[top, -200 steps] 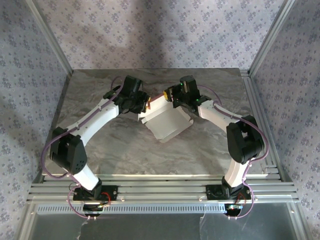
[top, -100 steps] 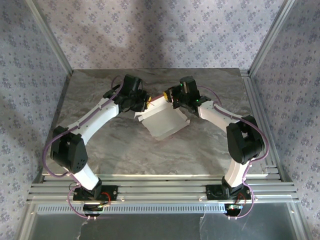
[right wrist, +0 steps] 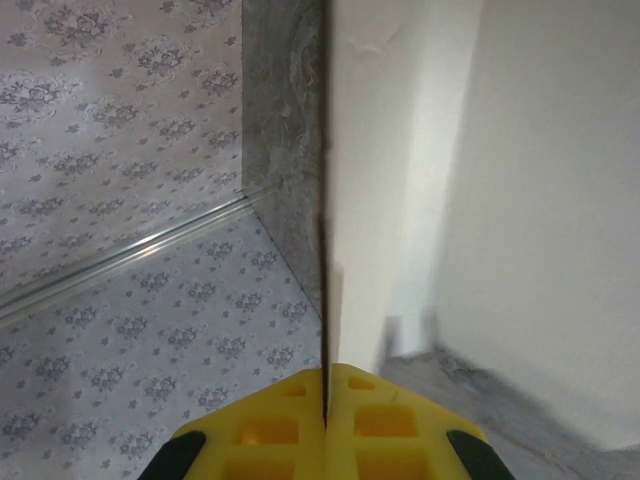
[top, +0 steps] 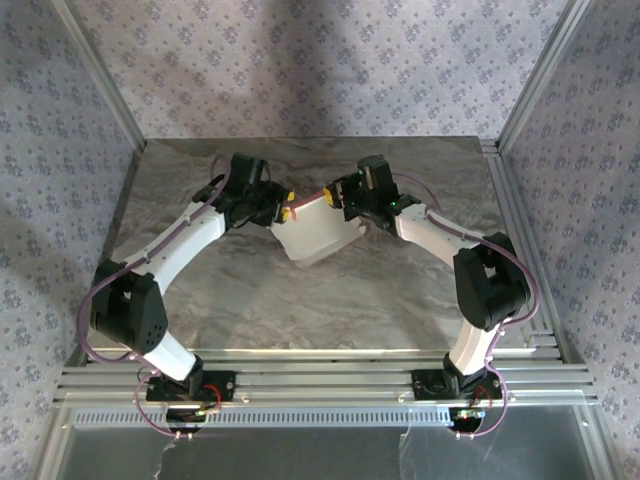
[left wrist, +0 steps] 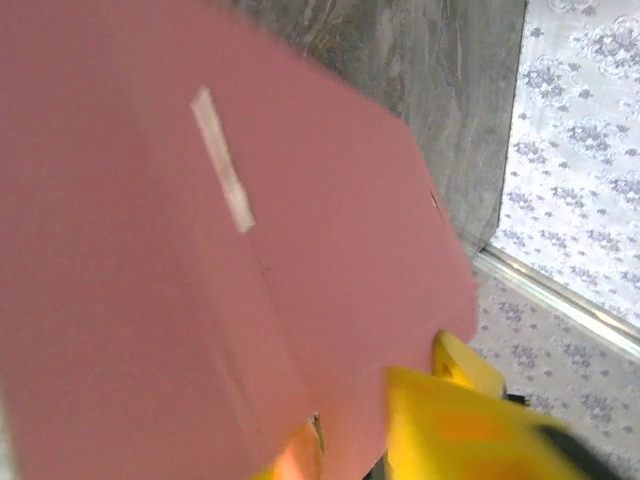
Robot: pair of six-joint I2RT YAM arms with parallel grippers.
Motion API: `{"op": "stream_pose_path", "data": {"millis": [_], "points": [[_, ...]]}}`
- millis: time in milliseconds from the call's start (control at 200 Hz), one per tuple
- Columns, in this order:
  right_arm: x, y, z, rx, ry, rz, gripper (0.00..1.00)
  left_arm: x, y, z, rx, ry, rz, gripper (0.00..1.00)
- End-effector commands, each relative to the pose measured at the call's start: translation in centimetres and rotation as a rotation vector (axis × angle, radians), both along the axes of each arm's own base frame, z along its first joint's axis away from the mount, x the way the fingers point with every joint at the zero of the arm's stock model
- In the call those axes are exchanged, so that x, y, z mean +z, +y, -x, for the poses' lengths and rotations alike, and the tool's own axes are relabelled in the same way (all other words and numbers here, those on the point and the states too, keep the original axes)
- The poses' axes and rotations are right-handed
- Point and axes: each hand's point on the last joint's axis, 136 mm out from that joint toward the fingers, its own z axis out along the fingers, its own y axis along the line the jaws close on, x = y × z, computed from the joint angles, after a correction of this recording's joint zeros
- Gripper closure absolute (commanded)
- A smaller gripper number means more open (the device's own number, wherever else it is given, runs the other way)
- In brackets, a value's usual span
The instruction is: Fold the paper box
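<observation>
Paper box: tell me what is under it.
Under the paper box lies the grey marbled table, showing all around it. The patch beneath is covered by the sheet; whether they touch cannot be told. The right gripper is shut on the box's edge.

The left arm point(top: 185, 238) and the right arm point(top: 432, 228) share one build: smooth white tube links between blocky black joint housings. Thin purple cables point(top: 88, 318) loop loosely outside the joints of each arm. Each arm ends in a black base point(top: 186, 386), and a short red wire point(top: 207, 392) shows by the left one. The left pincer point(top: 286, 207) and the right pincer point(top: 334, 194) carry bright yellow fingers point(right wrist: 270, 432), moulded with square recesses and backed by black shoulders.
</observation>
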Motion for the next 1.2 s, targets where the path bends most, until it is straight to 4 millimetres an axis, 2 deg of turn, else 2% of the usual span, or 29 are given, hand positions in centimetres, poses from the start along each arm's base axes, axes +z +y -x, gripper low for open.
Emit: {"op": "stream_pose_path", "data": {"millis": [0, 70, 135, 205, 280, 320, 355, 395, 495, 560, 685, 810, 954, 1079, 1194], "points": [[1.2, -0.8, 0.1, -0.001, -0.017, -0.001, 1.00, 3.0, 1.9, -1.0, -0.049, -0.145, 0.001, 0.49], [1.9, -1.3, -0.3, -0.023, -0.011, -0.021, 1.00, 4.9, 4.0, -0.7, -0.088, -0.233, -0.074, 0.44], [3.3, -1.8, -0.9, -0.038, -0.017, -0.044, 1.00, 5.5, 6.8, 0.2, -0.112, -0.280, -0.157, 0.45], [4.6, -2.6, -1.1, -0.047, 0.004, -0.033, 1.00, 4.6, 9.6, 1.4, -0.158, -0.304, -0.267, 0.50], [5.3, -3.6, -0.8, -0.053, 0.070, -0.008, 1.00, 2.4, 10.3, 2.4, -0.276, -0.340, -0.322, 0.63], [5.4, -4.1, -0.5, -0.061, 0.107, 0.008, 1.00, 1.0, 9.8, 3.0, -0.363, -0.365, -0.348, 0.70], [5.5, -4.5, -0.5, -0.067, 0.127, 0.018, 1.00, 0.4, 8.7, 3.5, -0.442, -0.421, -0.349, 0.75], [5.5, -4.9, -0.5, -0.077, 0.145, 0.022, 1.00, -0.3, 7.5, 4.3, -0.507, -0.468, -0.364, 0.78], [5.1, -5.3, -0.7, -0.106, 0.198, 0.008, 1.00, -1.2, 4.6, 6.6, -0.670, -0.629, -0.496, 0.75], [4.6, -5.5, -0.4, -0.134, 0.251, -0.008, 1.00, -2.2, 3.5, 7.3, -0.700, -0.699, -0.535, 0.68], [4.9, -6.0, 0.2, -0.174, 0.307, -0.004, 1.00, -2.9, 2.6, 6.6, -0.656, -0.831, -0.575, 0.56], [5.4, -6.6, 0.8, -0.212, 0.367, 0.017, 1.00, -3.3, 1.3, 5.5, -0.644, -0.936, -0.610, 0.54], [5.6, -6.7, 1.3, -0.226, 0.445, 0.015, 1.00, -4.6, 1.0, 3.9, -0.599, -1.008, -0.660, 0.51], [6.1, -6.6, 1.8, -0.231, 0.471, 0.025, 1.00, -3.1, -0.8, 3.3, -0.587, -1.170, -0.670, 0.48], [6.5, -7.0, 1.9, -0.251, 0.475, 0.025, 1.00, -2.1, -0.7, 2.6, -0.562, -1.189, -0.747, 0.48]]}}
